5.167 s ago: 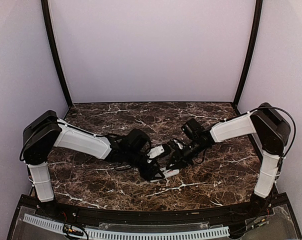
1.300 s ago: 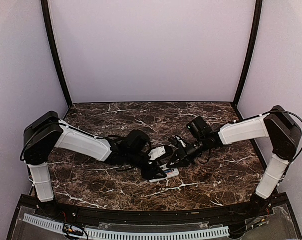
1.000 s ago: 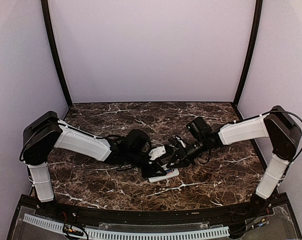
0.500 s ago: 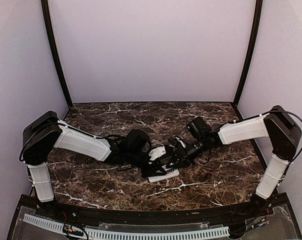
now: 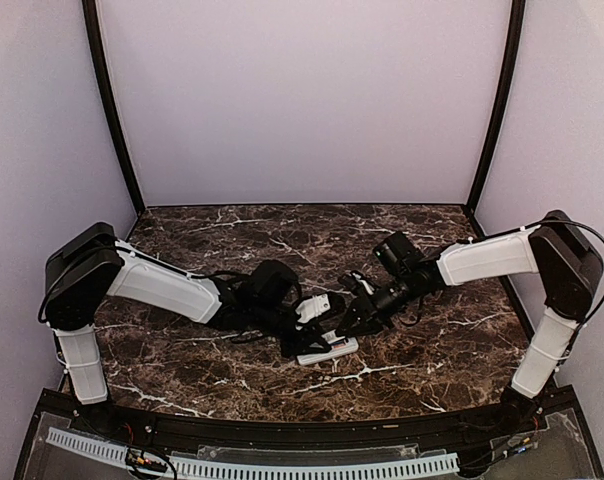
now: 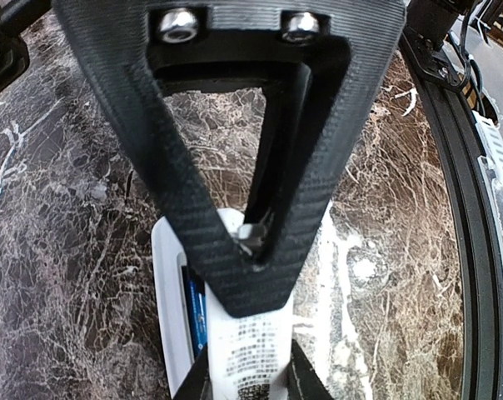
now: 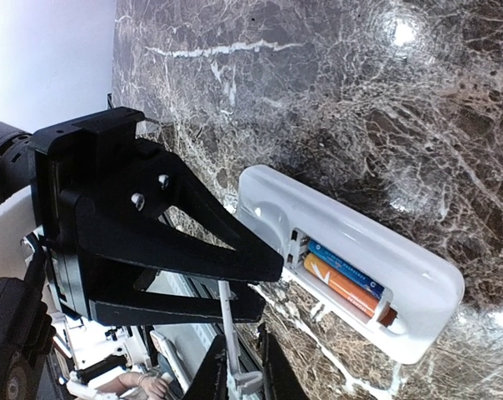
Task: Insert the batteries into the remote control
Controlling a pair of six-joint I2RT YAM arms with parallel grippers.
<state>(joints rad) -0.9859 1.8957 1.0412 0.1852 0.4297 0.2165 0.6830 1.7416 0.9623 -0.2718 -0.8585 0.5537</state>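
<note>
The white remote control (image 5: 327, 348) lies back-up on the marble, its battery bay open. A blue battery (image 7: 347, 267) and an orange battery (image 7: 341, 287) lie side by side in the bay. Just above it hangs the flat white battery cover (image 6: 251, 354), printed side toward the left wrist camera. My left gripper (image 6: 250, 385) is shut across the cover's width. My right gripper (image 7: 243, 379) faces it from the other side; the cover's thin edge (image 7: 228, 333) stands between its jaws with a gap beside it. Both grippers meet over the remote's left end (image 6: 170, 283).
Dark marble table (image 5: 432, 360) with a black rail along its near edge (image 5: 282, 430). Plain walls close the back and sides. Cables trail from both wrists near the remote.
The left jaws have closed onto the cover and the right jaws have eased apart around it. Both arms and the remote have hardly moved.
</note>
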